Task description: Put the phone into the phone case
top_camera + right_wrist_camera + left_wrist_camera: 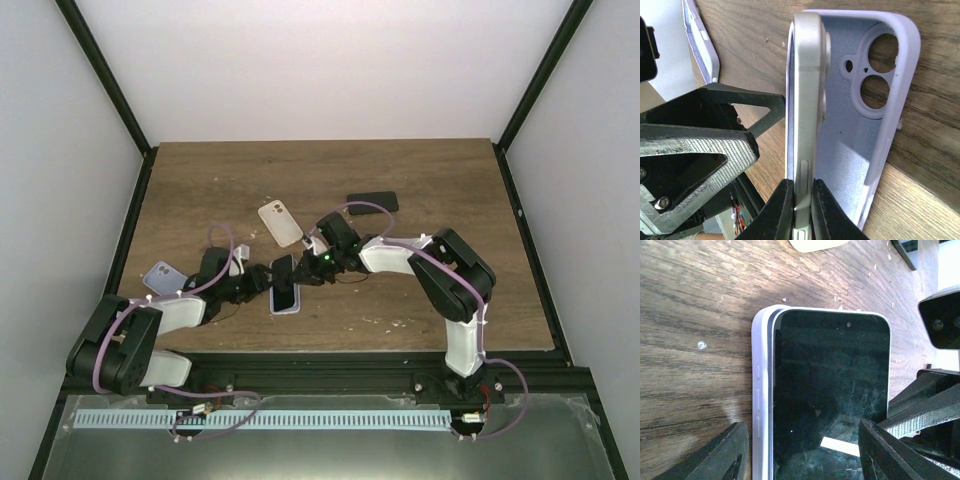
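Observation:
The phone (pixel 807 100) has a silver edge and a dark screen (pixel 830 390). It stands tilted, one long side down in the lavender case (pixel 850 150) and the other raised. The case lies open side up on the table, its camera cut-outs showing. My right gripper (pixel 799 210) is shut on the phone's raised edge. My left gripper (pixel 800 455) is open and straddles the case (pixel 760 390) and phone, with a thin gap at the case's side. In the top view both grippers meet at the phone (pixel 285 283), left gripper (pixel 262 280) and right gripper (pixel 303 270).
A white case (pixel 280 222) lies just behind the work spot. A pale blue case (pixel 163 275) lies at the left by the left arm. A black phone or case (pixel 372 202) lies further back right. The wooden table (pixel 450 200) is walled on three sides.

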You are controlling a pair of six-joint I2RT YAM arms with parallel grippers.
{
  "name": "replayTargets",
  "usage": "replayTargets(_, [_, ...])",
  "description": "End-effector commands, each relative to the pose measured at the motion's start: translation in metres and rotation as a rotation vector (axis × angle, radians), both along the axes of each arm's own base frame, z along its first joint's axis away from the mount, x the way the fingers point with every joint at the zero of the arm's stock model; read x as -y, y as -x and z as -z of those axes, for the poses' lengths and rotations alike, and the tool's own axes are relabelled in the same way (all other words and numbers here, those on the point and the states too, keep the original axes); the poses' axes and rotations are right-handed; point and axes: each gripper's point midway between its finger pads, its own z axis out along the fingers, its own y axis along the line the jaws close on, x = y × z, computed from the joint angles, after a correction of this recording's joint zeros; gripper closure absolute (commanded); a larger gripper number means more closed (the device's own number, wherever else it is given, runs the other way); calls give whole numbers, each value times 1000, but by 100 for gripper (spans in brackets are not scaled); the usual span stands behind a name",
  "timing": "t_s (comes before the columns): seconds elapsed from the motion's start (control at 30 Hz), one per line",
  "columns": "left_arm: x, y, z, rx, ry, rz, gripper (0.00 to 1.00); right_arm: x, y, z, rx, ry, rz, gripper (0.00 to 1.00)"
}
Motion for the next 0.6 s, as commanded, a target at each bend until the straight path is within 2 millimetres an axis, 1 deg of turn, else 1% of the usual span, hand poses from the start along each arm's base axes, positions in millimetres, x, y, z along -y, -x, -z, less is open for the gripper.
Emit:
replayTargets(0.0, [3, -6, -10, 58, 21, 12, 37, -2, 0, -16, 2, -19, -23, 93])
replayTargets(0.13, [3, -8, -10, 58, 16, 19, 37, -1, -2, -4, -16, 9, -12, 93])
replayTargets(0.33, [4, -4, 0, 17, 20, 16, 37, 0, -6, 17, -37, 38, 22, 92])
replayTargets(0.57, [11, 4, 4, -14, 92, 33, 38, 0, -11, 20, -13, 36, 40, 89])
